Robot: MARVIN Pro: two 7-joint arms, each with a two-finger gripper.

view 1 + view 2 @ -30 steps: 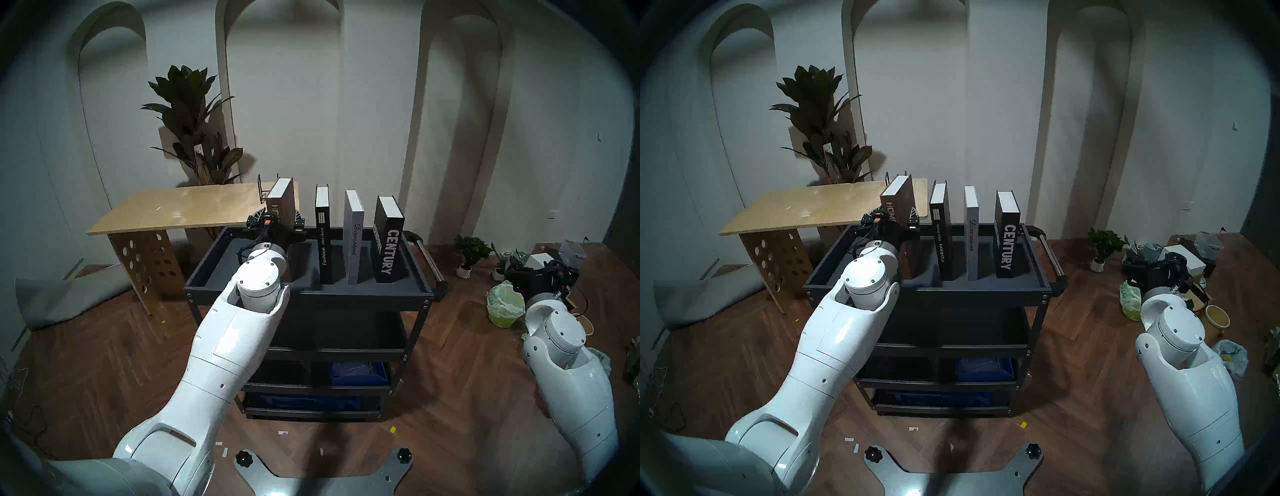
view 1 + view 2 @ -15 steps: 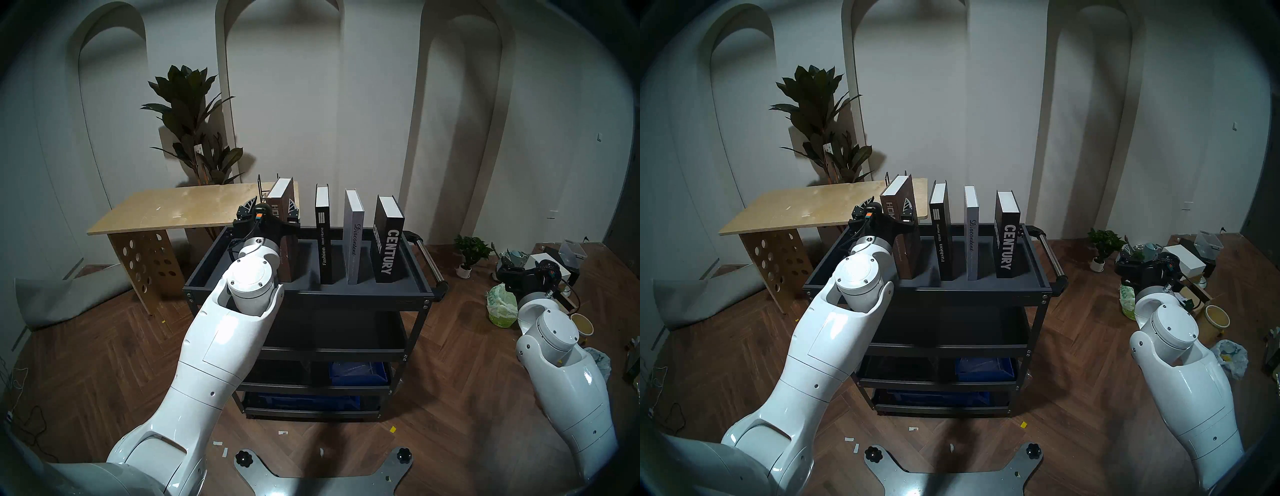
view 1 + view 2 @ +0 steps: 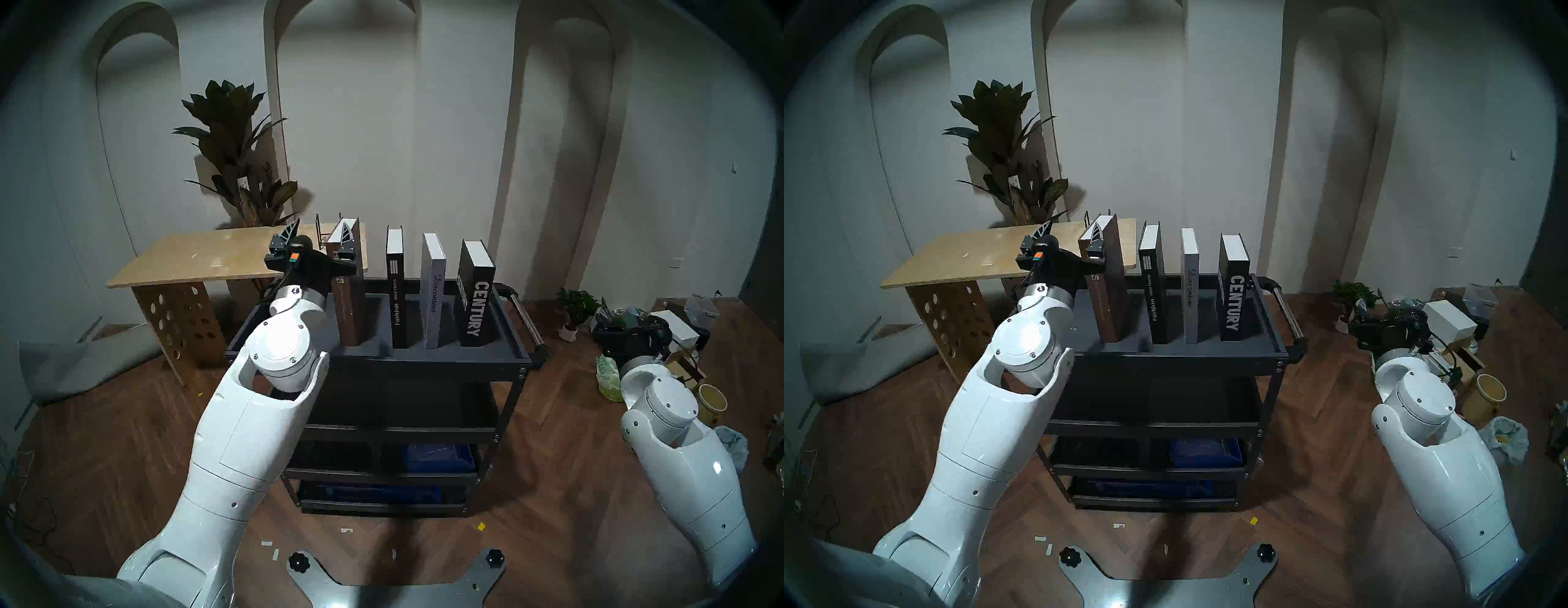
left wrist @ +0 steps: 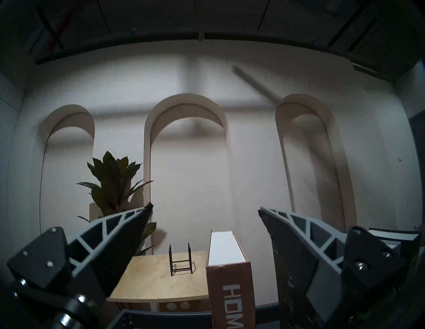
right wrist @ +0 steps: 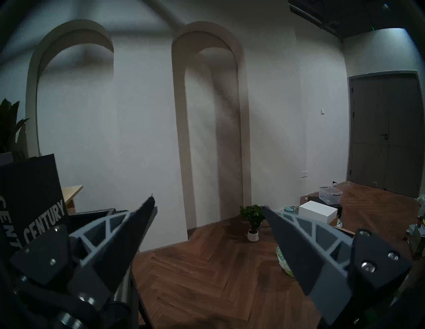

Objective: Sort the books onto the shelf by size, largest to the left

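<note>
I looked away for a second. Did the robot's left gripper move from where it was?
Yes. The left gripper has risen: its jaws stood low beside the brown HOMES book, and now their tips reach that book's top edge.

Head pair looked down from above at cart (image 3: 382,361) w/ near-identical framing; L wrist cam faced arched wall, close behind HOMES book (image 4: 230,282); R wrist cam faced wall/floor beside cart.

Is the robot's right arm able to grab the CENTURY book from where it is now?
Probably yes. The right gripper is open and empty, the CENTURY book stands last on that side, and nothing sits between them.
</note>
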